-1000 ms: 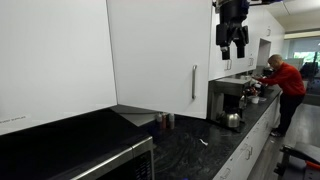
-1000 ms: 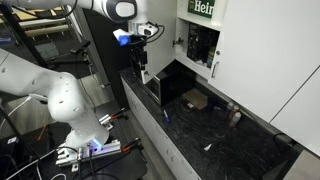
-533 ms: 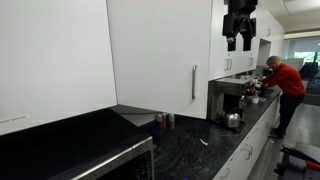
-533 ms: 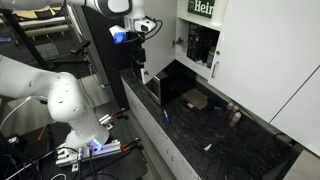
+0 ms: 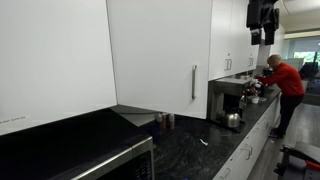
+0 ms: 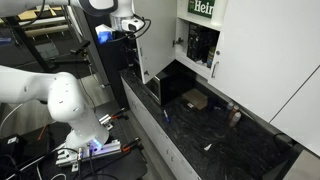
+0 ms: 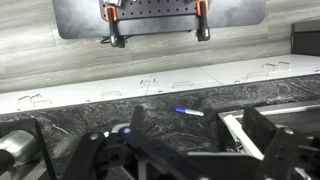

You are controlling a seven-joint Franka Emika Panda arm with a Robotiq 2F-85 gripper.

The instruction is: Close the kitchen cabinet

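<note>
White cabinet door left open, arm standing clear of it.
The kitchen cabinet fills the upper wall, its door swung out over the dark stone table, probably awaiting a push. The gripper hangs high past the door's handle side, apart from it, its fingers spread on nothing. A silver bar handle marks the door's lower corner. White lettering inside the cabinet begins "Hei". A blue pen lies below.

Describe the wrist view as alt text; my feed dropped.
The open hand hangs over a dark speckled countertop where a blue pen lies. Beyond it run a white strip, then grey floor and a metal plate with orange clamps.
</note>
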